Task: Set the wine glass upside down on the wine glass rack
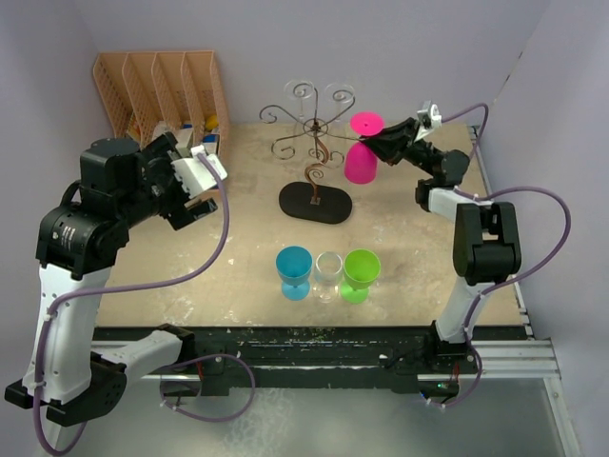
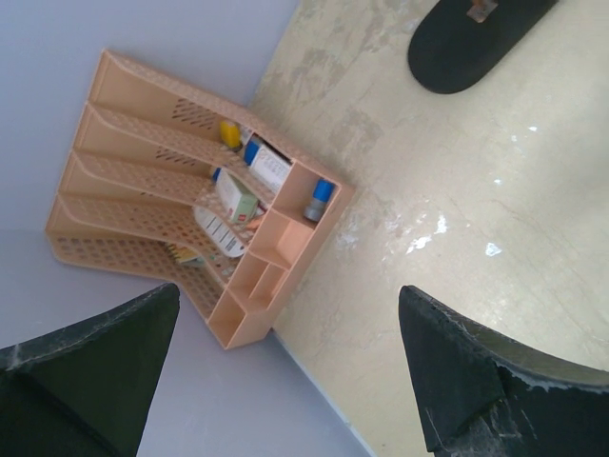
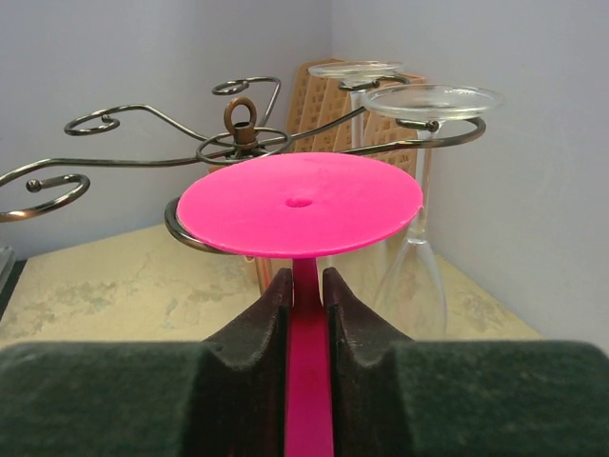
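Since the pink glass (image 3: pixel 300 205) hangs upside down with its foot on a curly arm of the rack (image 3: pixel 245 139), the job is almost done. The right hand (image 3: pixel 306 281) grips its stem and only has to let go; the left hand (image 2: pixel 288 290) is wide open and empty.

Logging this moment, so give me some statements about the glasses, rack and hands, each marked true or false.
The pink wine glass hangs upside down on the rack. True.
The right hand is away from that glass. False: its fingers flank the stem.
The left hand holds a glass. False: it is open and empty, near the peach organizer.
A blue glass, a clear glass and a green glass stand upright on the table. True.
The pink glass hangs alone. False: two clear glasses hang there too.
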